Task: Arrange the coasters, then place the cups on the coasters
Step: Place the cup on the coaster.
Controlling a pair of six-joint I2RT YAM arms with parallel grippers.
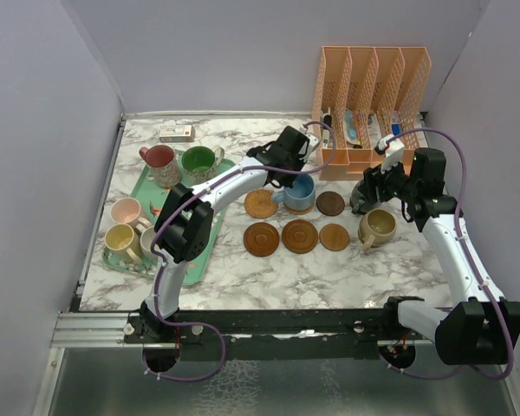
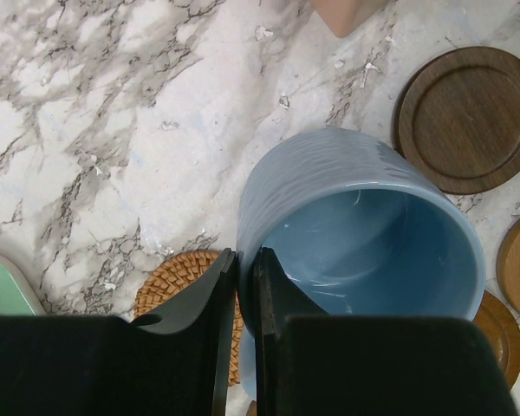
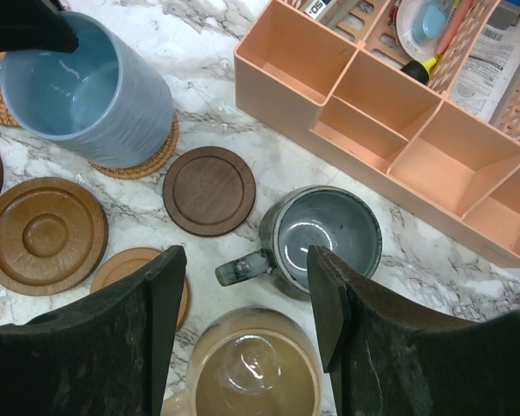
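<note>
The left gripper (image 2: 245,253) is clamping tight on the blue mug (image 2: 364,234) at its handle side, holding it over a woven coaster (image 3: 147,154) in the middle of the desk. Whether the mug is sitting fully down, I cannot tell. A second woven coaster (image 1: 261,204) is lying just to its left, and a dark brown coaster (image 1: 330,203) is waiting bare on its right. Nearer the front edge, three wooden coasters (image 1: 300,236) are lining up in a row.

On the right side, the right gripper (image 3: 243,277) is hanging with its jaws spread wide, gripping nothing. It is hovering over the dark grey-teal mug (image 3: 325,238) and the tan mug (image 3: 256,381), both standing on the desk just beside the row of coasters.

Along the left edge, the mint-green tray (image 1: 141,186) is carrying the red mug (image 1: 160,163), green mug (image 1: 199,160), pink mug (image 1: 126,211) and yellow mug (image 1: 121,240). A peach organiser (image 1: 368,82) is standing at the back right corner.
</note>
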